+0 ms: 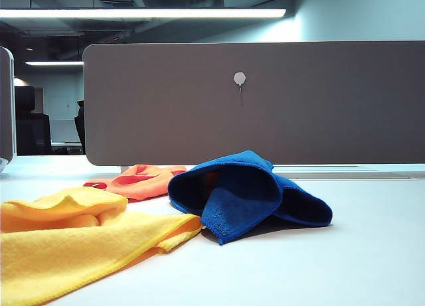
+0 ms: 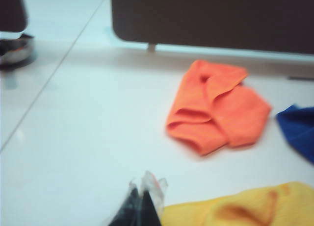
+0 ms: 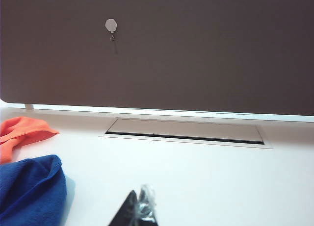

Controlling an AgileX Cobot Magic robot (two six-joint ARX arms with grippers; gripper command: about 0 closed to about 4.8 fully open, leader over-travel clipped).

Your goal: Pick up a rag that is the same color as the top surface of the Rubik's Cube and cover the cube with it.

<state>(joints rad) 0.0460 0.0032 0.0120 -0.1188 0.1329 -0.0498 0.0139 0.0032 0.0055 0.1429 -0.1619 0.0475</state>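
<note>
The deep blue rag (image 1: 246, 193) lies humped up in the middle of the table, and its edge also shows in the left wrist view (image 2: 299, 130) and the right wrist view (image 3: 29, 191). The Rubik's Cube and its top surface are hidden; a dim reddish patch sits in the rag's fold, and I cannot tell what it is. My left gripper (image 2: 144, 184) is shut and empty, low over the table beside the yellow cloth (image 2: 245, 209). My right gripper (image 3: 142, 196) is shut and empty, to the right of the rag. Neither gripper appears in the exterior view.
The yellow cloth (image 1: 66, 239) spreads across the front left. An orange cloth (image 1: 143, 180) lies crumpled behind it, left of the rag. A grey partition panel (image 1: 265, 100) closes off the back, with a cable slot (image 3: 186, 130) in the table before it.
</note>
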